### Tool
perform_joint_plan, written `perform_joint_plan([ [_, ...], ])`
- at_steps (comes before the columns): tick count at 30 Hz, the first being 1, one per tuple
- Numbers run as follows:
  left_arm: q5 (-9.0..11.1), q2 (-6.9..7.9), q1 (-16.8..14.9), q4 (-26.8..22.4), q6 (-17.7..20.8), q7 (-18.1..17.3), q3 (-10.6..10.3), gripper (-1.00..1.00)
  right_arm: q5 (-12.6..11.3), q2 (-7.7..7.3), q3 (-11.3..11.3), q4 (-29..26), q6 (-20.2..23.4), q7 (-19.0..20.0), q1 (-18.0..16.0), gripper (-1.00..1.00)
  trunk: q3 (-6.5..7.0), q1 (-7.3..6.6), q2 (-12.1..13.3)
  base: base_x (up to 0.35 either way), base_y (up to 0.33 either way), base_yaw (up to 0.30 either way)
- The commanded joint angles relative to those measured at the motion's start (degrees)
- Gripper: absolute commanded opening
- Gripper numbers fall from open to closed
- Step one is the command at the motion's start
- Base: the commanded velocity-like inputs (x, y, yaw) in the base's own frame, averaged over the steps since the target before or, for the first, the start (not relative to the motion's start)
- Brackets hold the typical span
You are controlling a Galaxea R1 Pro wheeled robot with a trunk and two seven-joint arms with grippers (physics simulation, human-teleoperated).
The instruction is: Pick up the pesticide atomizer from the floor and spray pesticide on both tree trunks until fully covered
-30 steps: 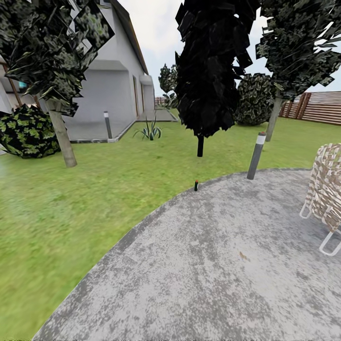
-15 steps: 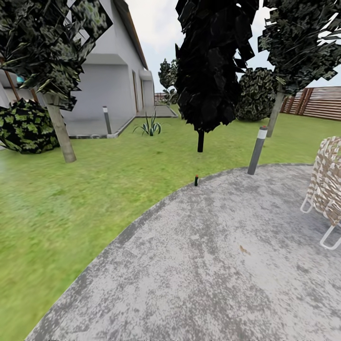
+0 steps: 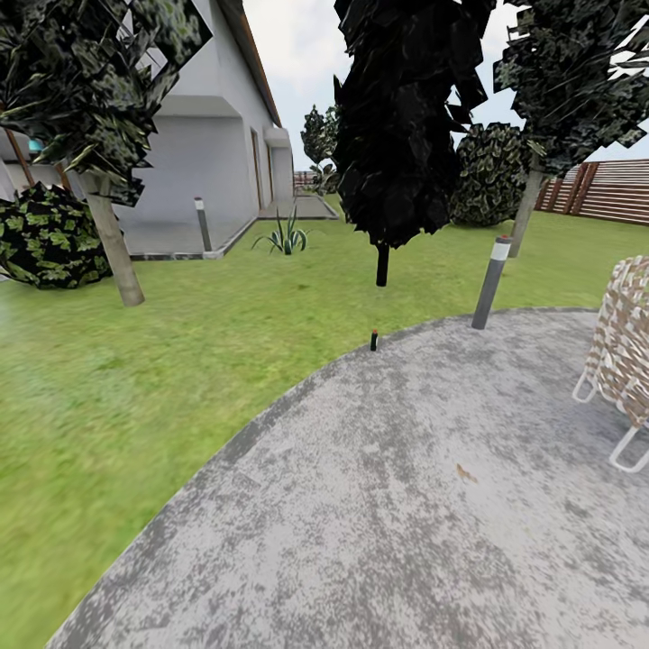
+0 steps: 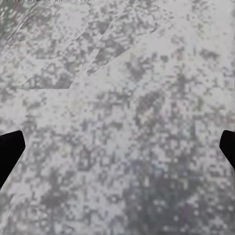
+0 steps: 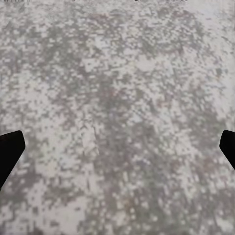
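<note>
The pesticide atomizer (image 3: 373,341), a slim dark cylinder with a small reddish top, stands upright at the rim of the round grey paved patch (image 3: 424,487), right where paving meets the green grass lawn (image 3: 135,379). It is too small in the head view for me to read the cap.

Change over the last second: the whole head view has shifted slightly. The atomizer sits a touch higher in frame and the paving's near edge reads differently. I take this as my base or head moving, not the atomizer; it holds its place against the patch rim.

Beyond the atomizer, on the grass, is a narrow black-green cypress-like tree (image 3: 397,126), not a target. Right of the atomizer, at the patch edge, stands a grey bollard light with a white band (image 3: 490,284). Far left of it is one pale-trunked tree (image 3: 115,248); beyond the bollard is the second pale trunk (image 3: 525,216), before the brown slatted fence (image 3: 613,189). A woven wicker chair (image 3: 624,347) sits on the patch well right of the atomizer.

Left gripper (image 4: 117,152) and right gripper (image 5: 117,152): dark fingertips at opposite frame edges, spread wide over bare paving, grasping nothing.

Judgement: still in approach. The atomizer is well apart from both arms, so I need more driving before any reach.
</note>
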Motion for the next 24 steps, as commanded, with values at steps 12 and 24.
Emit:
perform_joint_plan([
  [12,-0.07,0.03,-0.03,0.05,-0.19,0.23,0.39,1.0,0.07,0.01,-0.07,0.04,-0.23,-0.16,-0.03,1.0,-0.06,0.0,-0.02,0.26,0.0,0.0],
  [24,-0.07,-0.01,-0.03,0.05,-0.19,0.35,0.42,1.0,0.08,0.01,-0.07,0.05,-0.24,-0.17,-0.03,1.0,-0.06,0.0,-0.02,0.311,-0.062,0.0],
])
